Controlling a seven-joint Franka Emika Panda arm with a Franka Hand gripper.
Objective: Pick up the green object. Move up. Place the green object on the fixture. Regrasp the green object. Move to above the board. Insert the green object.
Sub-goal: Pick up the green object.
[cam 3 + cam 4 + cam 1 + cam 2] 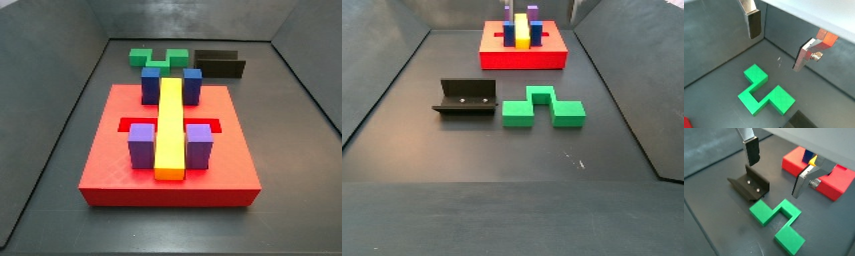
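Setting: dark grey matte floor (502, 150) enclosed by low grey walls, seen in both side views.

Item, green object (543, 106): matte green blocky piece lying flat on the floor, untouched, just right of the fixture in a side view and apart from it by a narrow gap. In a side view (159, 58) it lies beyond the board's far edge, left of the fixture. Both wrist views show it whole on the floor (764, 92) (779, 223).

Item, fixture (466, 98): black L-shaped bracket (219, 63) with two visible screws, standing on the floor; also seen beyond the board and in a wrist view (749, 184).

Item, board (168, 155): red square slab bearing a long yellow bar (170, 127) down its middle, blue blocks (191, 85) at the far end and purple blocks (142, 146) at the near end. In a side view it sits at the far end of the floor (524, 56).

Item, gripper (775, 42): visible in the wrist views and, by its fingertips, at the top edge of a side view, raised above the floor, over the green object; jaws spread wide, nothing between the silver fingers (751, 149).
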